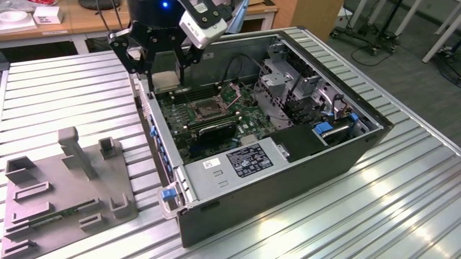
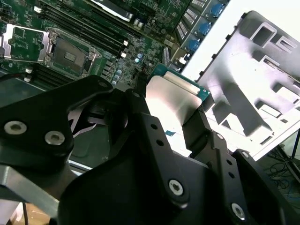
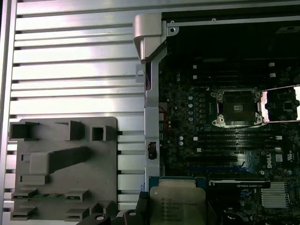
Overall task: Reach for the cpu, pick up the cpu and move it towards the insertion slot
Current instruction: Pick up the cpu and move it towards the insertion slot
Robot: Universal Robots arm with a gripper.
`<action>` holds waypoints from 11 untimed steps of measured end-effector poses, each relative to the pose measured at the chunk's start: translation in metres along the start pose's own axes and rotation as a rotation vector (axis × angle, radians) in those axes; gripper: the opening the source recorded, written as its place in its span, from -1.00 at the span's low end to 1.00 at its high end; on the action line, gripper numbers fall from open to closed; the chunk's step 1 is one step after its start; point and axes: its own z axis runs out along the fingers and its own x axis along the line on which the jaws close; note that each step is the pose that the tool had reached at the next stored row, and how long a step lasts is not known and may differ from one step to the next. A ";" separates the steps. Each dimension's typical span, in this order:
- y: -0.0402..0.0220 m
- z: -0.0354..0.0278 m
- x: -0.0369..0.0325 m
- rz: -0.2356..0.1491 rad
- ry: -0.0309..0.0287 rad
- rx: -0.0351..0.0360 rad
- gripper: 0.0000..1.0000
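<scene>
Exterior view: You see the black gripper (image 1: 164, 73) hanging above the rear edge of the open dark computer case (image 1: 288, 178), which lies on its side on the ribbed aluminium tabletop (image 1: 65, 91). Its fingers are closed on the flat square cpu with the silvery-white top (image 1: 165, 75), lifted clear of everything. The square insertion slot with dark centre and shiny metal frame (image 1: 204, 108) sits on the green motherboard (image 1: 216, 121) inside the case, near the gripper but lower and towards the exterior view's right. The grey moulded holder tray (image 1: 68, 189) lies on the tabletop at the exterior view's left, well apart.

Second wrist view: You see the cpu (image 2: 176, 105) pinched by two opposite edges between the black fingers (image 2: 199, 133); its thin tan-green rim shows. The insertion slot (image 2: 65, 56) lies open beyond, with its metal flap raised beside it.

First wrist view: You look straight down; the cpu (image 3: 178, 201) sits over the case wall, not over the insertion slot (image 3: 236, 107).

Risk: As I judge it, the grip is only on thin edges, so a jolt could tilt or drop the cpu onto the motherboard. Coming in low, you could clip the case wall or the raised flap. A rotated or offset arrival could hurt the slot's contacts.
</scene>
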 end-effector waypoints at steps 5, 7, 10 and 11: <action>0.0001 0.0000 -0.0038 0.000 0.0000 0.0000 0.09; 0.0002 0.0000 -0.0069 0.000 0.0001 0.0001 0.09; 0.0003 0.0001 -0.0128 0.000 0.0001 0.0001 0.09; 0.0004 0.0001 -0.0145 0.000 0.0001 0.0001 0.09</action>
